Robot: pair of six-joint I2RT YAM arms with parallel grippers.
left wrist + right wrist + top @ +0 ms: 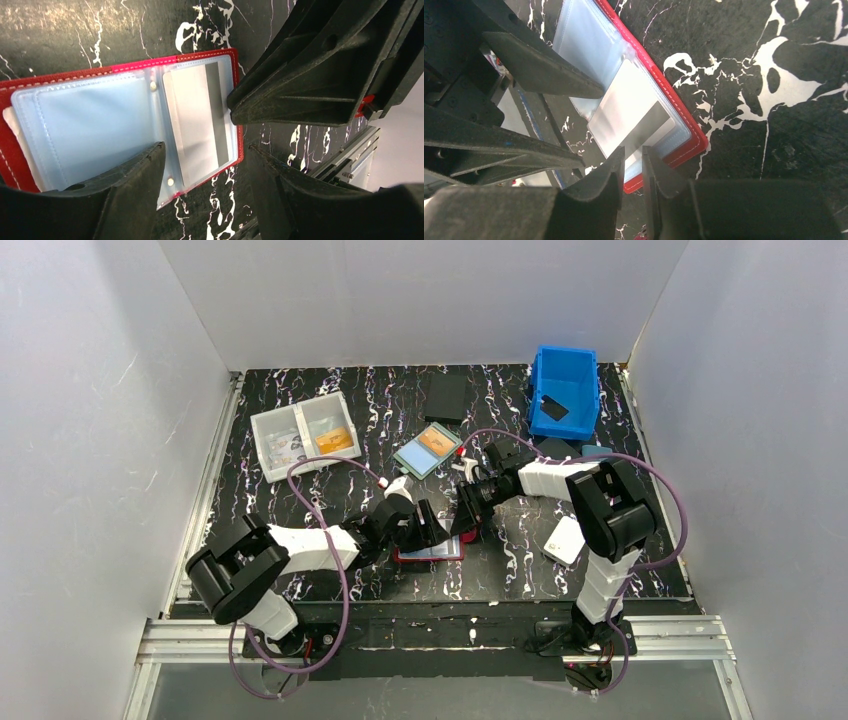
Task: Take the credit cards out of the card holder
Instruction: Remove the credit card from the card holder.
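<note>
Card holder [432, 552] lies spread open on the black marbled table [520, 560], close to the near edge and about midway between the two arms, with its red cover down and its clear sleeves up. In the left wrist view its red rim frames two pale-blue sleeve pages. One page carries a credit card [200, 120], light with a grey stripe along it, lying inside the sleeve. Whether the other page holds a card cannot be told.

The left gripper [206, 150] hangs low over the holder with its jaws spread wide and nothing gripped between them. One of its fingers [130, 195] overlaps the edge of the sleeves, but the views do not show whether it presses on them.

The right gripper [633, 155] meets the holder from the right, at the end where the card lies. Its jaws are drawn in to a narrow slit, and the outer edge of the card and sleeve runs into that slit. A sliver of gap shows beside the edge, so I cannot tell whether the jaws actually pinch the card or only straddle it.

Just beyond the holder, toward the far side, lies a teal-framed case [427, 450] with an orange card in it. A clear divided tray [303, 435] sits at the far left, a flat black pad [446, 397] at the far middle, and a blue bin [565, 390] at the far right. A thick white box-like object lies on the table to the right of the holder, well apart from it.
</note>
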